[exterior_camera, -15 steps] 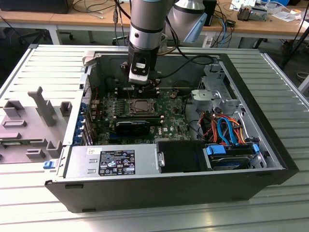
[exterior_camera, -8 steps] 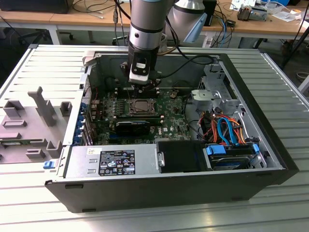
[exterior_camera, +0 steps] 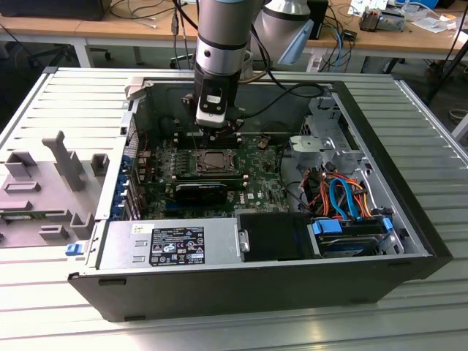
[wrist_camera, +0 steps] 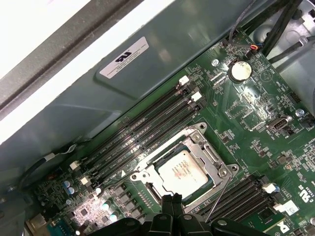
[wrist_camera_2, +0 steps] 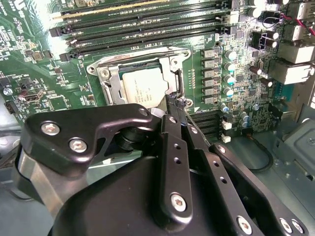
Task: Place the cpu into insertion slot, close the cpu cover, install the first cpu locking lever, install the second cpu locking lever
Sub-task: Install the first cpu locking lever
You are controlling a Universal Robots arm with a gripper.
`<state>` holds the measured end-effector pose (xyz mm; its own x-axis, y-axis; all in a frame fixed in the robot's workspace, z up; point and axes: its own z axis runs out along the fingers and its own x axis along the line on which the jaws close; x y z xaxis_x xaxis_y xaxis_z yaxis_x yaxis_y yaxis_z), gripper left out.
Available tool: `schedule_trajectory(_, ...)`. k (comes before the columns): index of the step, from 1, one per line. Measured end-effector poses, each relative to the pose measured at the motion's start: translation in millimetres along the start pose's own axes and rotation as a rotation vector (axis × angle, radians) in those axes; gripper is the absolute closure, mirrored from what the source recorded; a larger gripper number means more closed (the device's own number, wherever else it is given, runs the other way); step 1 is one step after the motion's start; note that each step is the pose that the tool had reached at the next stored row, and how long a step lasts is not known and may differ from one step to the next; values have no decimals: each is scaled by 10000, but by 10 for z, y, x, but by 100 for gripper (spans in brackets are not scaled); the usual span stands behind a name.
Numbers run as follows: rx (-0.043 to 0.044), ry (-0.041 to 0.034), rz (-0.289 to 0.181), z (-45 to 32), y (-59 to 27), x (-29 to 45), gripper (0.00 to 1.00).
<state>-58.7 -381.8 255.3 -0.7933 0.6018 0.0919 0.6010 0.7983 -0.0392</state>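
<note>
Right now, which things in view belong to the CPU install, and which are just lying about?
In the job: cpu, under the closed cpu cover; wire locking lever beside it; gripper just beside the cover.
Just lying about: memory slots, coin battery, power supply, orange and blue drive cables, grey fixtures outside the case.

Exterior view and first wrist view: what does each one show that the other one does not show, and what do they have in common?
The exterior view adds the whole computer case, its power supply, the orange and blue cables, a grey fixture on the exterior view's left and the robot arm. The first wrist view adds a coin battery, a white label on the case wall and a thin wire lever beside the insertion slot. Both show the cpu seated in the slot, the cpu cover around it, the long memory slots and the gripper near the slot's edge.
</note>
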Motion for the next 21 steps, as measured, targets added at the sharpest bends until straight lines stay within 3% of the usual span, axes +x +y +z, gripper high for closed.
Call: schedule_trajectory(21,18,-8,-212,0,0,0,89)
